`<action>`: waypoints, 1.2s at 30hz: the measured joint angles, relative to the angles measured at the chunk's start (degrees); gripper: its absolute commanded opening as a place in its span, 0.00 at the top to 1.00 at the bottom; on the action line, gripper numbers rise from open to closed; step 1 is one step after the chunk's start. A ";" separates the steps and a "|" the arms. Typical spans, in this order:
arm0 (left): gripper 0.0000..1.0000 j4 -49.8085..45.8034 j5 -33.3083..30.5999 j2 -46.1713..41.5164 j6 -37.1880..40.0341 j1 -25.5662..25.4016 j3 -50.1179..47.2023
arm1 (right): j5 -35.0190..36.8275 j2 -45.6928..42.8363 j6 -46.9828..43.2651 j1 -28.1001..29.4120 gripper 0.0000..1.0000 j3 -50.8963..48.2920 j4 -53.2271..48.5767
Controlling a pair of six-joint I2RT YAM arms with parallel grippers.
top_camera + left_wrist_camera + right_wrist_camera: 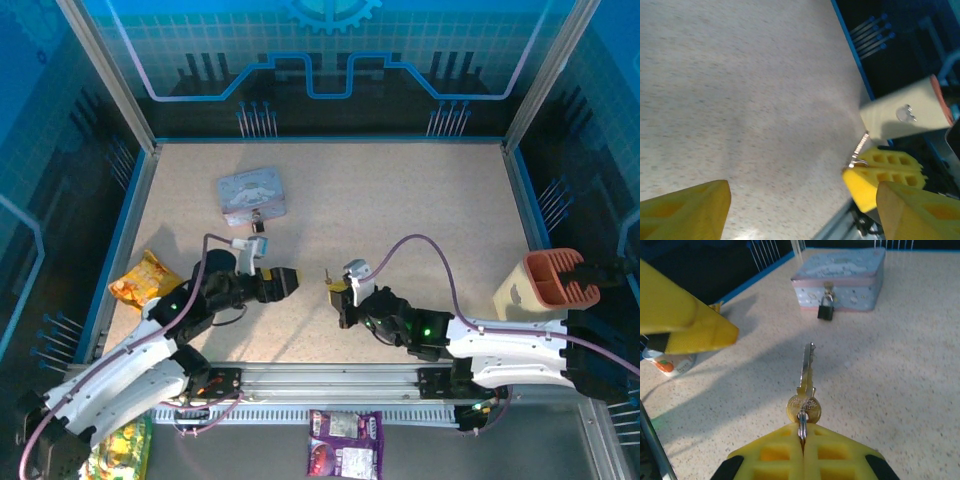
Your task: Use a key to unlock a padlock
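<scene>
The speckled table (420, 190) carries most of the things, with blue walls around it. On its far left part lies the pale blue tin (250, 195) with a cartoon print, its lid closed. At the right edge stands a cream holder (520, 290) with an orange part on top. Near the left edge lies a yellow snack bag (143, 280).

The two tools face one another over the near middle of the table, close but not touching. The left tool (283, 282) has its yellow fingers well apart, and in the left wrist view there is mostly bare table between them. The right tool (338, 292) has its fingers pressed together on the small ring of the key, with the head free beyond the tips.

The padlock (825, 310) hangs on the clasp at the front of the tin. Its thin shackle goes through the clasp and its dark body is low against the tin's front wall. The key (806, 375) sticks out straight from the right tool. Its blade points toward the tin and the padlock, well apart from both, above the table.
</scene>
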 measured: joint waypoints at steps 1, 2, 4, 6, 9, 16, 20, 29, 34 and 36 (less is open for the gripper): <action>0.28 -0.04 -0.31 1.07 0.55 -1.55 1.14 | -0.13 -0.02 -0.85 0.00 1.00 0.00 0.61; 0.30 -0.13 -1.11 2.27 1.07 -3.06 2.45 | -0.17 -0.02 -1.62 0.00 1.00 0.00 1.09; 0.33 -0.22 -2.49 4.35 2.34 -5.49 4.72 | -0.39 -0.04 -2.84 0.02 1.00 0.00 1.55; 0.36 -0.13 -3.65 5.73 3.50 -7.21 6.27 | -0.79 -0.09 -4.00 0.07 1.00 0.00 1.84; 0.42 0.00 -4.94 7.63 4.39 -8.87 7.56 | -1.09 -0.22 -5.33 0.11 1.00 0.00 1.86; 0.52 -0.17 -7.91 11.93 5.38 -11.17 9.33 | -2.49 -0.68 -6.84 0.13 1.00 0.00 1.97; 0.59 -0.42 -9.05 12.63 5.46 -11.34 10.12 | -2.71 -0.70 -7.30 0.68 1.00 0.00 2.43; 0.75 -0.42 -9.79 13.88 5.51 -11.37 10.43 | -2.78 -0.22 -7.69 1.20 1.00 0.00 3.02; 0.82 -0.39 -9.84 14.03 5.49 -11.63 10.43 | -2.80 0.63 -7.89 1.49 1.00 0.02 3.21; 0.87 -0.39 -9.84 14.03 5.53 -11.63 10.43 | -2.78 1.03 -7.91 1.49 1.00 0.02 3.21</action>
